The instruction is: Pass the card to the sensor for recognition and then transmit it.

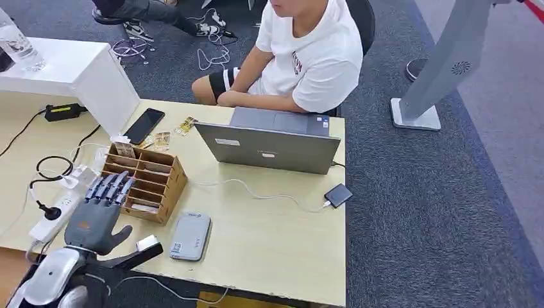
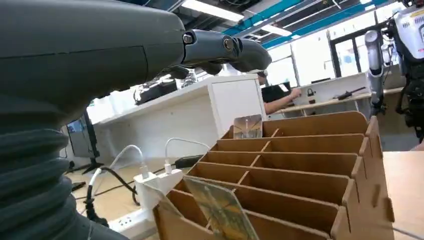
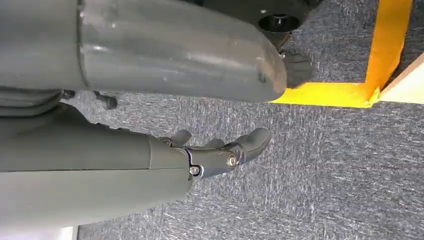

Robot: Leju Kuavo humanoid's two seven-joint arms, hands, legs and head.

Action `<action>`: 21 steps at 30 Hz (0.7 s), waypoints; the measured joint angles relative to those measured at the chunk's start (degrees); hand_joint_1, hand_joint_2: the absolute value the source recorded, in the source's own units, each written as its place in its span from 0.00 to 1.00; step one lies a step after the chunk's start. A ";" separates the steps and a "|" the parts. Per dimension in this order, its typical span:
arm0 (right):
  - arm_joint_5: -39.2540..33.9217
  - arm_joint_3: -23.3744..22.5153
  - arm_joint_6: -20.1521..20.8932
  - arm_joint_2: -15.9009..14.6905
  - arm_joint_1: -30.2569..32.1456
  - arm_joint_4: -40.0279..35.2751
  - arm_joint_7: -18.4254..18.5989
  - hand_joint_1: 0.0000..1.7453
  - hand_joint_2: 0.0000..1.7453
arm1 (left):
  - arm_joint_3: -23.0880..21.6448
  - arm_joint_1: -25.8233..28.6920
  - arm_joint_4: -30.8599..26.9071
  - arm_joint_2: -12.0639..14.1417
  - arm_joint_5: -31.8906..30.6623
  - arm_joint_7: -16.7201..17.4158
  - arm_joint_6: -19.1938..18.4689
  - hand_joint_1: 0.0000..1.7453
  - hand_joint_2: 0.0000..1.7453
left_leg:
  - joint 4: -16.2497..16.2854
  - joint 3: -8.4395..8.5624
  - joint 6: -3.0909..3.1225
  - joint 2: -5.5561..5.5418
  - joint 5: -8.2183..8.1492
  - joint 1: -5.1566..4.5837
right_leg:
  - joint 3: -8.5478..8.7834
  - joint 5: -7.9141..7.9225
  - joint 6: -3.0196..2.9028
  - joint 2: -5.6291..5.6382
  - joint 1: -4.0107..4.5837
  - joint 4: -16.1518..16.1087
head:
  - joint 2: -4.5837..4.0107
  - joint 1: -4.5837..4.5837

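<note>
A card (image 2: 220,212) is standing upright in the nearest slot of the cardboard card rack (image 1: 149,181) near the desk's (image 1: 269,237) left front corner. The left hand (image 1: 97,215) is hovering just before the rack, fingers spread, holding nothing. The grey card reader (image 1: 190,236) is lying beside the rack. The right hand (image 3: 220,152) is hanging over carpet, fingers apart, empty.

Person (image 1: 301,58): head cut off by the head view's top edge. Laptop (image 1: 269,146): screen faces away, content hidden. Left hand (image 1: 102,208): fingertips overlap the organizer (image 1: 151,183); contact cannot be confirmed. Card (image 2: 222,212): cut off at frame bottom, print blurred. Bottle (image 1: 16,42): cropped at edge.
</note>
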 joint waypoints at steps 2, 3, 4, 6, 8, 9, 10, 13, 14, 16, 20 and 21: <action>0.00 -0.13 0.00 0.00 0.00 0.00 0.02 0.00 0.00 | 0.00 -0.85 0.42 -0.11 0.35 0.44 -0.18 0.00 1.00 | 0.00 -0.01 0.00 0.00 0.00 0.00 | 0.01 0.00 0.00 0.00 0.00 0.00 | 0.00 0.00; 0.00 -0.22 0.00 0.00 -0.01 0.00 0.02 0.00 0.00 | 0.00 -1.14 0.61 -0.09 0.55 0.59 -0.48 0.00 1.00 | 0.00 -0.01 0.00 0.00 0.00 0.00 | 0.00 0.00 0.00 0.00 0.00 0.00 | 0.00 0.02; 0.07 -0.28 0.02 0.00 -0.02 0.00 -0.02 0.00 0.00 | 0.00 -1.22 0.68 -0.07 0.61 0.90 -0.61 0.00 1.00 | 0.00 -0.01 0.00 0.01 0.00 0.00 | 0.00 0.00 0.00 0.02 0.00 0.00 | 0.00 0.00; 0.09 -0.46 0.04 0.00 -0.02 0.00 -0.02 0.00 0.00 | 0.00 -1.30 0.70 -0.02 0.74 1.12 -0.77 0.00 1.00 | 0.00 -0.01 0.00 0.01 0.00 0.00 | -0.01 0.00 0.00 0.02 0.00 0.00 | 0.00 0.00; 0.13 -0.52 0.13 0.00 -0.04 0.00 -0.08 0.00 0.00 | 0.00 -1.31 0.77 0.02 0.81 1.40 -0.96 0.00 1.00 | 0.00 -0.01 0.00 0.01 -0.01 0.00 | -0.02 -0.01 0.00 0.02 0.00 0.00 | 0.00 0.00; 0.15 -0.55 0.13 0.00 -0.04 0.00 -0.09 0.00 0.00 | 0.00 -1.31 0.77 0.06 0.83 1.42 -1.09 0.00 1.00 | 0.00 -0.01 0.00 0.01 -0.01 0.00 | -0.02 -0.01 0.00 0.02 0.00 0.00 | 0.00 0.00; 0.15 -0.57 0.13 0.00 -0.04 0.00 -0.09 0.00 0.00 | 0.00 -1.31 0.77 0.20 0.88 1.42 -1.09 0.00 1.00 | 0.00 -0.02 0.00 0.01 -0.01 0.00 | -0.02 -0.01 0.00 0.02 0.00 0.00 | 0.00 0.02; 0.20 -0.59 0.20 0.00 -0.04 0.00 -0.09 0.00 0.00 | 0.00 -1.28 0.77 0.46 0.77 1.90 -1.22 0.00 1.00 | 0.00 -0.02 0.00 0.01 -0.01 0.00 | -0.02 -0.01 0.00 0.02 0.00 0.00 | 0.00 0.00; 0.29 -0.61 0.20 0.00 -0.04 0.00 -0.09 0.00 0.00 | 0.00 -1.23 0.77 0.52 0.59 2.21 -1.31 0.00 1.00 | 0.00 -0.01 0.00 0.01 -0.01 0.01 | -0.02 -0.01 0.00 0.02 0.01 0.00 | 0.00 0.02; 0.86 -0.70 0.30 0.00 -0.03 0.00 -0.04 0.00 0.00 | 0.00 -1.17 0.77 0.72 -0.09 2.84 -1.64 0.00 1.00 | 0.00 -0.01 0.00 0.01 0.00 0.01 | -0.01 -0.01 0.00 0.02 0.02 0.00 | 0.00 0.02; 1.24 -0.89 0.44 0.00 -0.06 0.00 0.02 0.00 0.00 | 0.00 -1.16 1.40 1.33 -2.03 4.50 -2.95 0.00 1.00 | 0.00 -0.01 0.00 0.01 0.00 0.01 | -0.01 0.00 0.00 0.02 0.02 0.00 | 0.00 0.02; 1.24 -0.89 0.44 0.00 -0.06 0.00 0.02 0.00 0.00 | 0.00 -1.16 1.40 1.33 -2.03 4.50 -2.95 0.00 1.00 | 0.00 -0.01 0.00 0.01 0.00 0.01 | -0.01 0.00 0.00 0.02 0.02 0.00 | 0.00 0.02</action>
